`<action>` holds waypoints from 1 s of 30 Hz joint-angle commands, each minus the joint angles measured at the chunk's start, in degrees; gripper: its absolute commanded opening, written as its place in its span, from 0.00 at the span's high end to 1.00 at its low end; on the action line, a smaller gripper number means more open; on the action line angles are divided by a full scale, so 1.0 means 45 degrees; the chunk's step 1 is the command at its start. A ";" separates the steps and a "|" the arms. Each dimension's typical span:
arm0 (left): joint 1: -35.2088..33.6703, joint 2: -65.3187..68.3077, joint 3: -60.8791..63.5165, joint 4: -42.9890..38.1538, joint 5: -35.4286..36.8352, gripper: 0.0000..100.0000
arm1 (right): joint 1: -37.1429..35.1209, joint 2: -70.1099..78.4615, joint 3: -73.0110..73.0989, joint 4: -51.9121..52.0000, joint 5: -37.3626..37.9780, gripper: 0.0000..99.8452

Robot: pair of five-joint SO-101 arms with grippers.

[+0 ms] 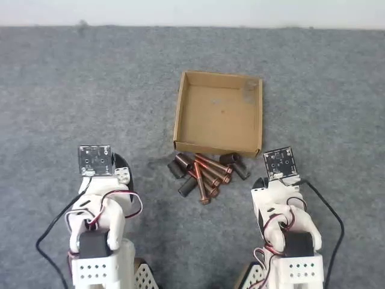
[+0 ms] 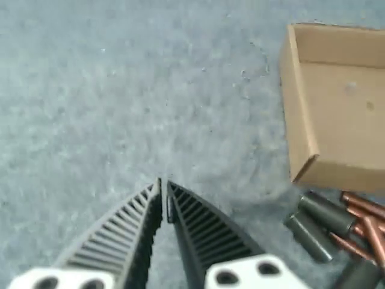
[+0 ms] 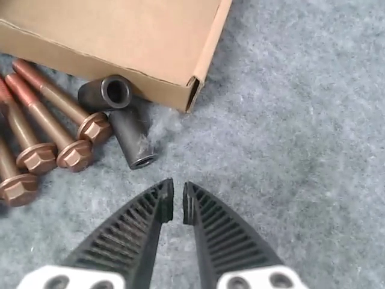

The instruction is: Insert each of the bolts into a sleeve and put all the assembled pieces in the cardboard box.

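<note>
Several copper-coloured bolts (image 1: 207,173) lie in a loose pile on the grey carpet, just in front of the empty cardboard box (image 1: 219,114). Dark sleeves lie around them: three on the left (image 1: 179,166) and two on the right (image 1: 236,164). My left gripper (image 2: 163,184) is shut and holds nothing, low over bare carpet to the left of the pile, with sleeves (image 2: 323,214) and the box (image 2: 337,120) off to its side. My right gripper (image 3: 177,194) is shut and empty, just short of two sleeves (image 3: 133,138) and the bolt heads (image 3: 75,153).
The left arm (image 1: 96,162) and the right arm (image 1: 280,164) stand on either side of the pile. Grey carpet stretches all round the box up to a pale wall at the back. The box corner (image 3: 195,90) is near the right gripper.
</note>
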 commanded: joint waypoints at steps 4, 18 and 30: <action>0.0020 0.0156 -0.2706 0.1055 -0.0039 0.99 | 0.0127 -0.0186 0.0176 0.0068 0.0156 0.98; 0.0020 0.1328 -0.5792 0.2520 -0.0059 0.99 | 0.0127 -0.0186 0.0176 0.0068 0.0156 0.98; 0.0117 0.8361 -0.9875 0.2989 0.0020 0.99 | 0.0127 -0.0186 0.0176 0.0068 0.0156 0.98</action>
